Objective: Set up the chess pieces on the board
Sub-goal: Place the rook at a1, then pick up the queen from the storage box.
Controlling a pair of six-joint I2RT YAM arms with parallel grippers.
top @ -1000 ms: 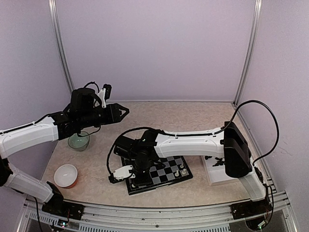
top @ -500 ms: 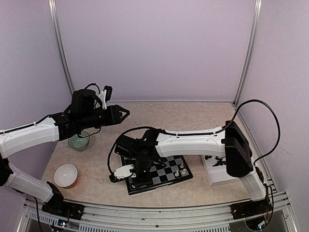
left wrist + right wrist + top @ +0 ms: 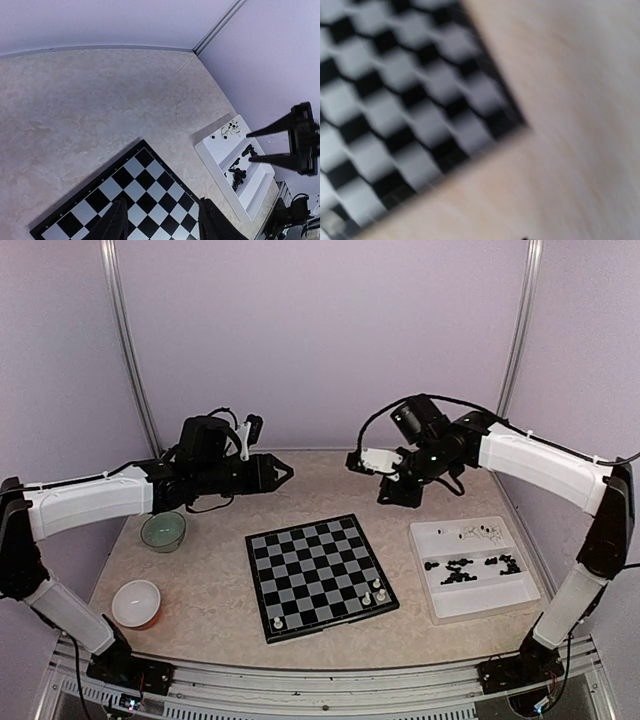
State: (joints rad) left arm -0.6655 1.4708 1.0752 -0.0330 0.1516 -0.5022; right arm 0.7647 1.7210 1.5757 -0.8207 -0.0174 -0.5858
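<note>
Your left end effector (image 3: 284, 473) is open and empty, your right end effector (image 3: 394, 491) part open and empty too, so a rushed dip into the tray (image 3: 436, 606) could scatter pieces (image 3: 468, 565).

Motion blur smears the right wrist view, leaving the board (image 3: 415, 95) as soft checks and a pale smudge at the lower-left corner unidentifiable. The left wrist view's bottom edge cuts off the board and most of the left gripper (image 3: 162, 210). From above, the chess pieces (image 3: 460, 570) in the tray (image 3: 490, 602) are too small to name.
</note>
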